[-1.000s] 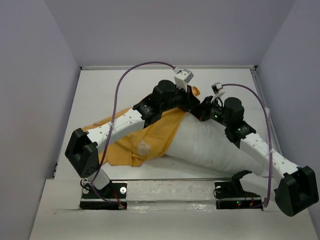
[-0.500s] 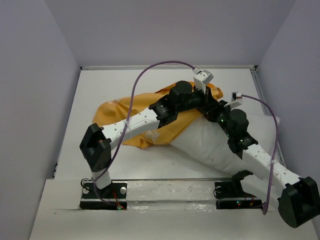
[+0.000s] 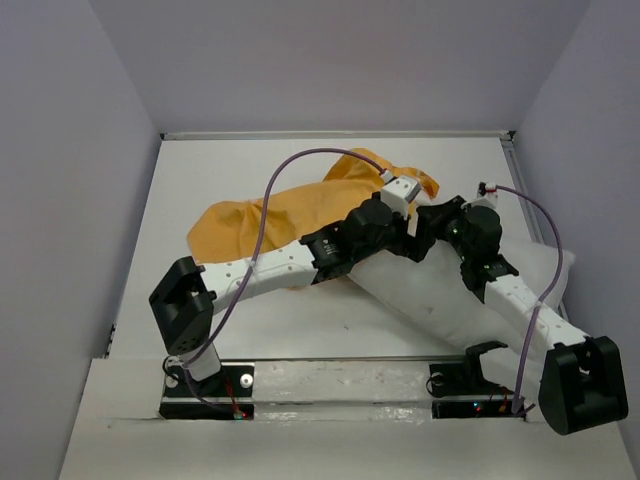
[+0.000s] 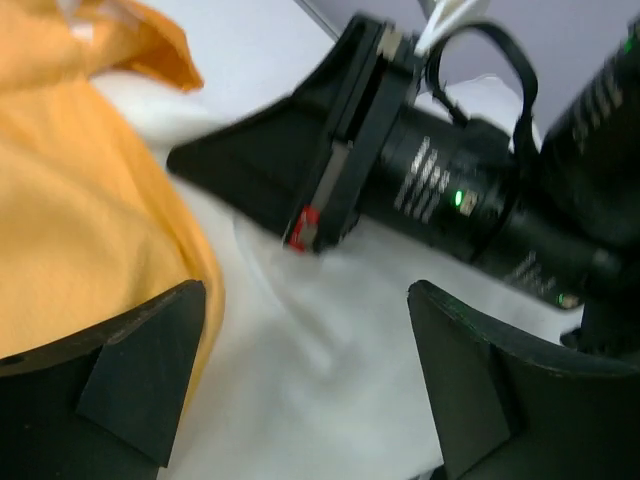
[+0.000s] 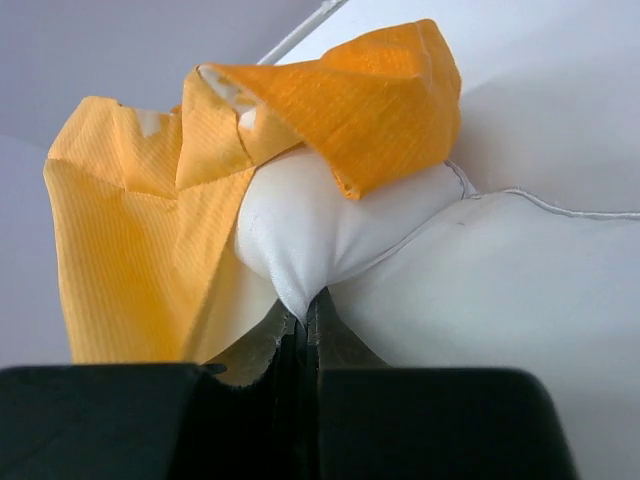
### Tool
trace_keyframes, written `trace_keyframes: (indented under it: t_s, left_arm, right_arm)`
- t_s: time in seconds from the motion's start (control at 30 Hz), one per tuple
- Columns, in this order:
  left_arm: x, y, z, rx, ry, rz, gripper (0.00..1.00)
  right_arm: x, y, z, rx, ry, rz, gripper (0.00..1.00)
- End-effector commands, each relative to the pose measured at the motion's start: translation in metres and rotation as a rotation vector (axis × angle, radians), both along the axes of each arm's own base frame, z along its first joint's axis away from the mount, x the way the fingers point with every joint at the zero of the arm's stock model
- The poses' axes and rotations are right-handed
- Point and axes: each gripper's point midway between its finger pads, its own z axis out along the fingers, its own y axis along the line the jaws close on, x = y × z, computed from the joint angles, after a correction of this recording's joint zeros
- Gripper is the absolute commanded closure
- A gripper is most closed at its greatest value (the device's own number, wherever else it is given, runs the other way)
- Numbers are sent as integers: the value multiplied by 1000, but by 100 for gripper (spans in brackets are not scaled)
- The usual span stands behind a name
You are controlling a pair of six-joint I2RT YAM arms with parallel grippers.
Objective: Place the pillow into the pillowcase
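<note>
Two grippers meet at the pillow's upper corner

From above, the pillow (image 3: 440, 300) lies slantwise on the table (image 3: 200, 170), with its upper end near the centre and its lower end toward 4 o'clock. The pillowcase (image 3: 250, 220) is bunched from that upper end out toward 10 o'clock and laps over the pillow's tip. Both grippers sit at that tip, close beside each other.

The right gripper (image 5: 305, 322) has its jaws pressed together on a pinch of white pillow fabric. The fabric bulges just above them at 12 o'clock, with an orange fold draped over the bulge.

The left gripper (image 4: 305, 330) has its jaws spread wide and holds nothing. White pillow cloth fills the gap between them, and the pillowcase's edge runs by the finger at 9 o'clock.

Only the right wrist view shows the pinch itself. Only the left wrist view shows the wide gap, with the other gripper's black body ahead at 1 o'clock. The top view shows both sets of fingers reaching beyond the wrists.
</note>
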Motion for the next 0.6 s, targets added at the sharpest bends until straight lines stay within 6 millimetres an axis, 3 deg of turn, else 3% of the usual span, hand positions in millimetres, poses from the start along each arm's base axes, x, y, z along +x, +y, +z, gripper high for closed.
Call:
trace_keyframes:
  t_s: [0.0, 0.1, 0.17, 0.2, 0.27, 0.3, 0.37, 0.4, 0.47, 0.57]
  left_arm:
    - [-4, 40, 54, -107, -133, 102, 4]
    - [-10, 75, 35, -95, -130, 162, 7]
    - [-14, 94, 12, -74, -100, 204, 10]
    - [-18, 115, -16, -52, -61, 255, 17]
    - [-25, 135, -42, -49, -19, 293, 32]
    - [-30, 150, -77, 1, 22, 311, 38]
    - [-37, 154, -98, -21, 77, 315, 47]
    - [-42, 158, -116, -9, 99, 312, 50]
    - [-42, 159, -126, -12, 111, 318, 51]
    - [-25, 160, -149, 9, 124, 339, 53]
  right_arm:
    - [19, -27, 12, -27, 4, -82, 100]
    - [31, -38, 11, -44, 21, -112, 100]
    - [36, -41, 10, -54, 28, -115, 100]
    - [40, -46, 12, -68, 34, -127, 100]
    - [43, -47, 18, -91, 23, -128, 100]
    - [43, -47, 20, -102, 23, -124, 93]
    - [45, -45, 33, -147, 13, -88, 73]
    - [43, -46, 39, -171, 5, -83, 54]
    - [32, -40, 60, -177, -30, -38, 36]
    - [13, -33, 84, -191, -78, 19, 25]
